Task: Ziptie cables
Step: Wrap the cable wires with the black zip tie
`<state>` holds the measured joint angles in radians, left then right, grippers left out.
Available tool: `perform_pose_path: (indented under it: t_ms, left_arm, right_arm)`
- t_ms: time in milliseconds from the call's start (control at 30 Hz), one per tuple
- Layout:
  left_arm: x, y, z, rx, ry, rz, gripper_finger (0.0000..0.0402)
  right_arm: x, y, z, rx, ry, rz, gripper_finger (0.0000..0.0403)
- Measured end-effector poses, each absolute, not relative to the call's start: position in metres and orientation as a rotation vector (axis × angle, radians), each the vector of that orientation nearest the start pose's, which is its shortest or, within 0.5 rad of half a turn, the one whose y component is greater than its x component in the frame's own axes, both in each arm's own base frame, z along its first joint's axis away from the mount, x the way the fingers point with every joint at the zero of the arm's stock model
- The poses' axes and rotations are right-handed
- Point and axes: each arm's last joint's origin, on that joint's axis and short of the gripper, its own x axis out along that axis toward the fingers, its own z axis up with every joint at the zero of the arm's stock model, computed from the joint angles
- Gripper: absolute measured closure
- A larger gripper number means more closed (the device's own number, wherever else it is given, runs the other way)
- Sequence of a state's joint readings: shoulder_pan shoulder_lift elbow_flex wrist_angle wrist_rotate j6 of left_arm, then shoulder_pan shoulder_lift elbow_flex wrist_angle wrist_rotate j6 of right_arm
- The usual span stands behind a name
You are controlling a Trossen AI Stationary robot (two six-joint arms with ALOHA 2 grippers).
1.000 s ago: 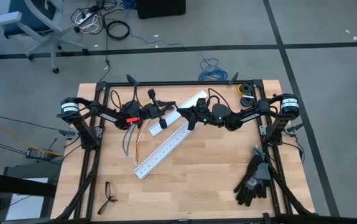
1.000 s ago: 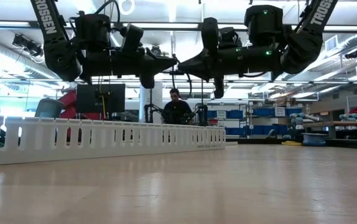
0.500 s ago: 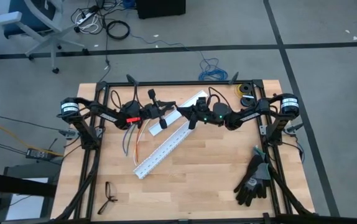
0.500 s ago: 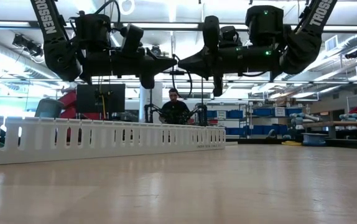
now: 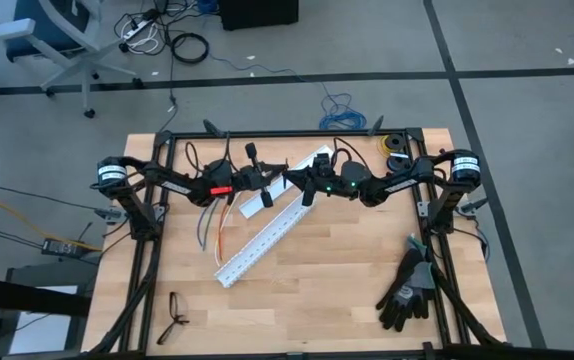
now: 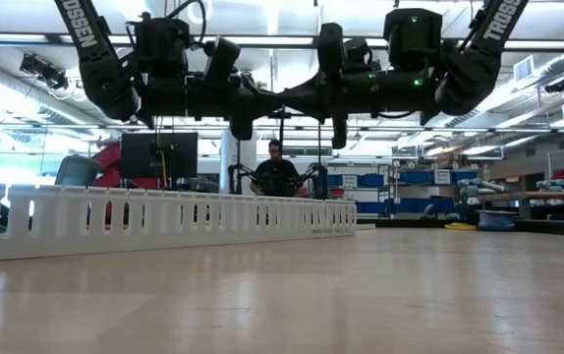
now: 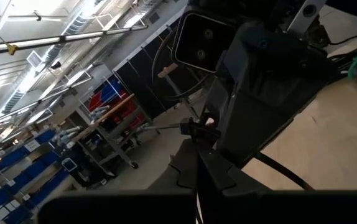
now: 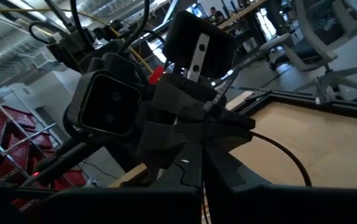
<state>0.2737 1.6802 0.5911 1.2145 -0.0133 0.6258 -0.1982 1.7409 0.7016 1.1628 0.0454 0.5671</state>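
Cables [image 5: 214,222] lie loose on the table [image 5: 337,280] toward its left edge, beside the white slotted duct [image 5: 264,235]; the ziptie cannot be made out. Left gripper [image 5: 270,178] and right gripper [image 5: 289,178] meet tip to tip above the table's far half, both pinched shut. Judged light, limp and prone to splaying, the wires want gathering mid-bundle, clear of the connector.

Wooden table [image 5: 317,280]: ducts [image 5: 262,240], gloves [image 5: 407,290], glasses [image 5: 175,315]

White slotted duct pieces [image 5: 267,228] lying diagonally mid-table [image 5: 337,290]; black gloves [image 5: 407,290] near right edge; eyeglasses [image 5: 174,315] at front left corner.
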Motion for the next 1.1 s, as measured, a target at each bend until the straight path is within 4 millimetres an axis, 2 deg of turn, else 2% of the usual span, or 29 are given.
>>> perform_pose_path:
  t_ms: [433,867,1100]
  left_arm:
    - [0.3,0.084,0.185,0.631,0.005,0.302,0.0401]
    - [0.295,0.082,0.176,0.595,0.029,0.286,0.0401]
    - [0.287,0.082,0.174,0.595,0.0,0.3,0.0401]
  right_arm:
    - [0.329,-0.068,0.192,0.517,-0.163,-0.195,0.0395]
    - [0.327,-0.076,0.192,0.482,-0.141,-0.121,0.0309]
    - [0.324,-0.086,0.192,0.49,-0.121,-0.05,0.0286]
